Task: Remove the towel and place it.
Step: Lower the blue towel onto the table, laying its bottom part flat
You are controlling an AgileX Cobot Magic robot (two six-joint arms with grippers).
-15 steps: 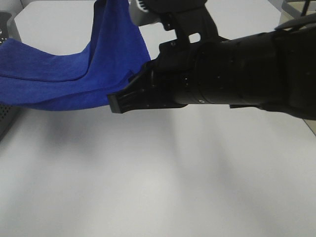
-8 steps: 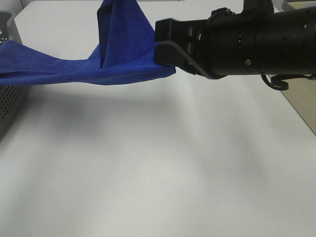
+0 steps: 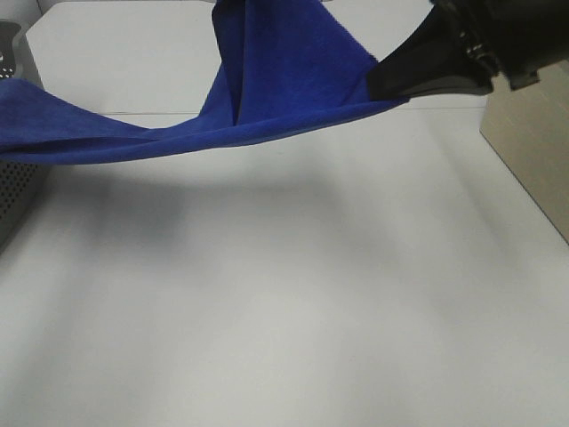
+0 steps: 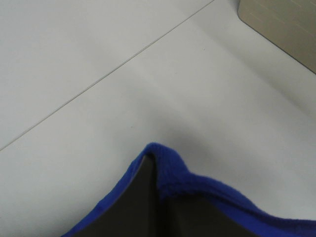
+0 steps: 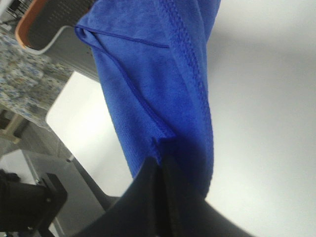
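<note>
Clamping towel (image 3: pixel 284 80), left pincer (image 4: pixel 155 173), right pincer (image 5: pixel 159 175) closed

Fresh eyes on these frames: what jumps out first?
The royal-blue towel stands out first, held up and stretched across the upper part of the exterior view, above the white table. Next come the dark fingers of the right gripper and the left gripper, each pinched shut on a towel edge in its wrist view.

The towel (image 3: pixel 284 84) aloft over the table's (image 3: pixel 293 302) far half, right corner in the right end effector (image 3: pixel 391 82)
</note>
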